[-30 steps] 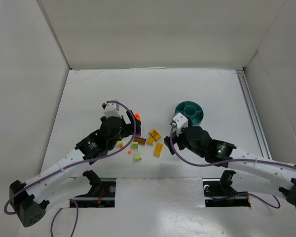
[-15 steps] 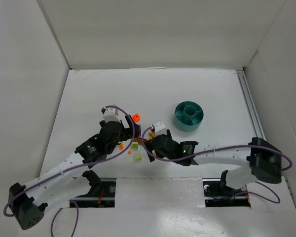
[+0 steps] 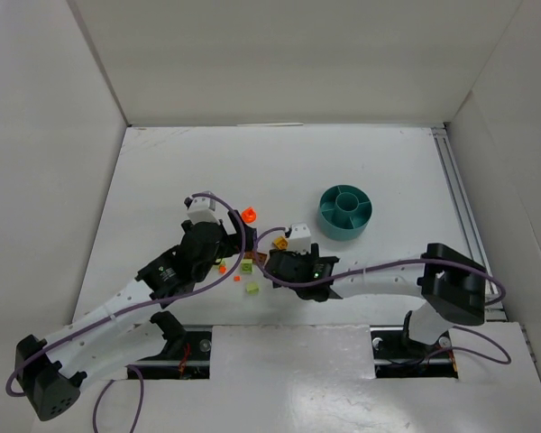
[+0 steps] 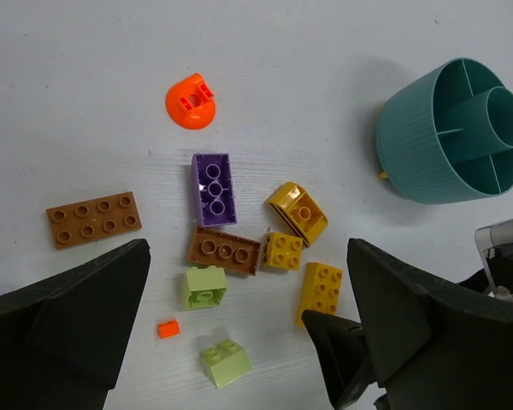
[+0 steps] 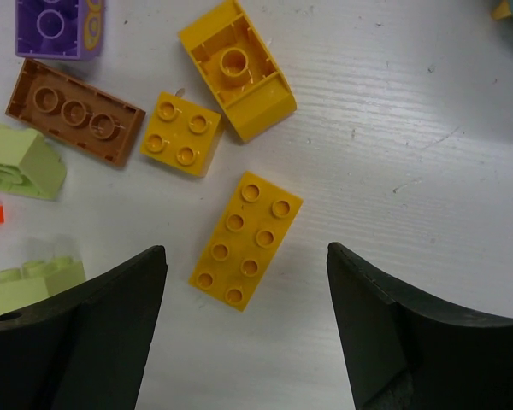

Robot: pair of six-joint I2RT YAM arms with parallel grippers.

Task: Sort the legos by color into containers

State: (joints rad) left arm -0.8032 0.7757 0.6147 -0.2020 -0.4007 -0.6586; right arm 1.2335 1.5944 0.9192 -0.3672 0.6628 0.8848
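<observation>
The legos lie in a loose cluster on the white table. In the right wrist view a yellow 2x4 brick [image 5: 244,240] lies just ahead of my open, empty right gripper [image 5: 248,342], with a yellow 2x2 [image 5: 180,134], an upturned yellow sloped brick [image 5: 237,70], a brown brick [image 5: 74,111] and lime bricks [image 5: 17,162] beyond. My left gripper [image 4: 248,342] is open and empty above the same cluster, over a lime brick [image 4: 224,363] and a tiny red-orange brick [image 4: 168,327]. The teal tub [image 3: 346,213] stands to the right of the cluster, and its compartments look empty in the left wrist view [image 4: 451,130].
A purple brick [image 4: 213,188], a brown 2x4 plate [image 4: 93,219] and a round orange piece [image 4: 189,101] lie at the far side of the cluster. My two grippers [image 3: 275,269] are close together over the bricks. White walls enclose the table.
My right arm has swung left from beside the teal tub to over the brick cluster. The left arm has barely moved.
</observation>
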